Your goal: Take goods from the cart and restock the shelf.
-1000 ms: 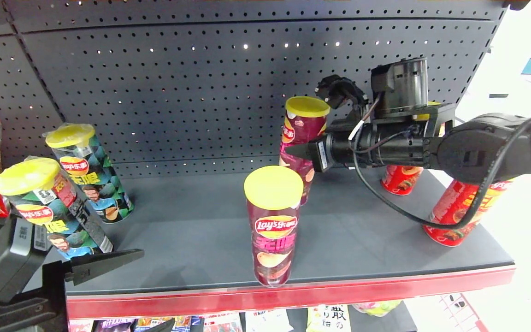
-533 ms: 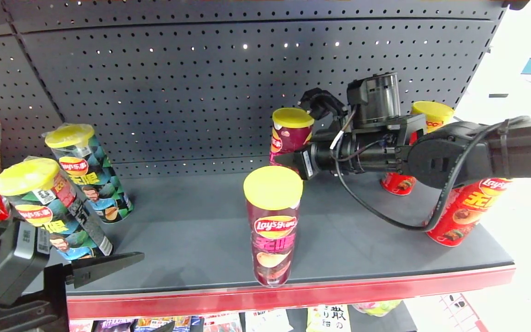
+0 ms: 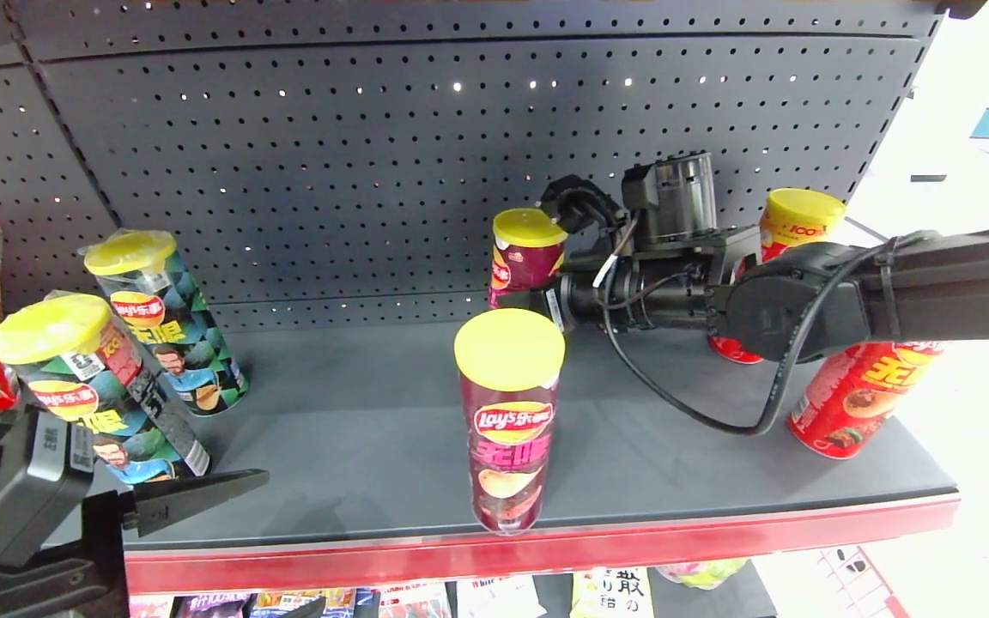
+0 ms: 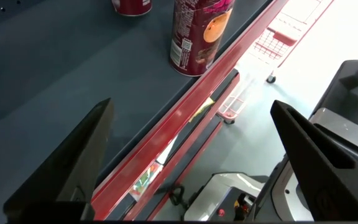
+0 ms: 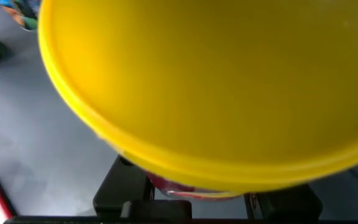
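Note:
My right gripper [image 3: 537, 299] is shut on a purple chip can with a yellow lid [image 3: 525, 256], held upright over the back of the grey shelf [image 3: 357, 429], close to the pegboard. The can's base is hidden behind a second purple can [image 3: 507, 421] that stands at the shelf's front edge. In the right wrist view the held can's yellow lid [image 5: 210, 81] looms large above the black fingers [image 5: 135, 196]. My left gripper [image 3: 194, 493] hangs open at the shelf's front left, its fingers [image 4: 86, 162] spread wide with nothing between them. The front purple can [image 4: 197, 37] also appears in the left wrist view.
Two green-black cans [image 3: 164, 318] [image 3: 91, 386] lean at the shelf's left. Red cans stand at the right [image 3: 855, 395] and back right [image 3: 791, 225]. A red lip [image 3: 546, 549] runs along the shelf front. A shopping cart [image 4: 284, 31] stands on the floor below.
My right arm has carried the purple can left, lower and back toward the pegboard, uncovering the back-right red can. The left arm has stayed put.

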{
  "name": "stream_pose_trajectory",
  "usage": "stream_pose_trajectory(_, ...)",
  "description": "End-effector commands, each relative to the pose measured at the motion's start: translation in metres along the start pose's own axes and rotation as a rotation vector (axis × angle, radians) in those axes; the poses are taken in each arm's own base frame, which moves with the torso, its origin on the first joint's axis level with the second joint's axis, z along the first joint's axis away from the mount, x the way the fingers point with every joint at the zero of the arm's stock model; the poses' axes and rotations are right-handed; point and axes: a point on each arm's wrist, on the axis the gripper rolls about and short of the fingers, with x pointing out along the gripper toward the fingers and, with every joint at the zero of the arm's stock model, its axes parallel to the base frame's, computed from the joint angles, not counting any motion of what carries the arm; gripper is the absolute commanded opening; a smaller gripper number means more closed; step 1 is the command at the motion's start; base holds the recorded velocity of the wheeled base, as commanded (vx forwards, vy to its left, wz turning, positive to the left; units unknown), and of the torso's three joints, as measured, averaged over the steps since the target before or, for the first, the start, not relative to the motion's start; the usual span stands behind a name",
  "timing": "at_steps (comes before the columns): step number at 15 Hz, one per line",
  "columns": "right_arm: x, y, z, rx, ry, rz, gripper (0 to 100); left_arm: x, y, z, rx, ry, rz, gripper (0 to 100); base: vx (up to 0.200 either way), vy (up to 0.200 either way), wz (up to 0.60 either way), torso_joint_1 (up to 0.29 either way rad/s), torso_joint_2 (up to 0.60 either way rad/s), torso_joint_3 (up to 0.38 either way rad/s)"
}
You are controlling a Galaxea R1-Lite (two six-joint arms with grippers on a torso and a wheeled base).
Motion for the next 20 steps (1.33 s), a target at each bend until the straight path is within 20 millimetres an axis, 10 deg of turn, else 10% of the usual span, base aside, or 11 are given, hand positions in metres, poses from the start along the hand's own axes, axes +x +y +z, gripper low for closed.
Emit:
stream_pose_trajectory(1, 0.001, 0.001, -0.001, -0.001, 0.001, 0.004, 0, 0.000, 0.000, 0.000, -0.001, 0.002, 0.000, 100, 0.000, 0.000, 0.00, 0.000, 0.00, 0.000)
stream_pose_trajectory(5, 0.002, 0.001, -0.003, 0.000, 0.009, 0.005, 0, 0.001, 0.000, 0.000, -0.002, 0.005, -0.001, 100, 0.000, 0.000, 0.00, 0.000, 0.00, 0.000)
stream_pose_trajectory(6, 0.001, 0.001, -0.002, 0.001, 0.007, 0.003, 100, 0.001, 0.000, 0.000, -0.002, 0.005, -0.001, 100, 0.000, 0.000, 0.00, 0.000, 0.00, 0.000)
stream_pose_trajectory(20, -0.108, 0.021, -0.012, 0.090, 0.026, -0.192, 100, 0.025, 0.010, 0.013, -0.009, 0.046, 0.023, 100, 0.000, 0.000, 0.00, 0.000, 0.00, 0.000)
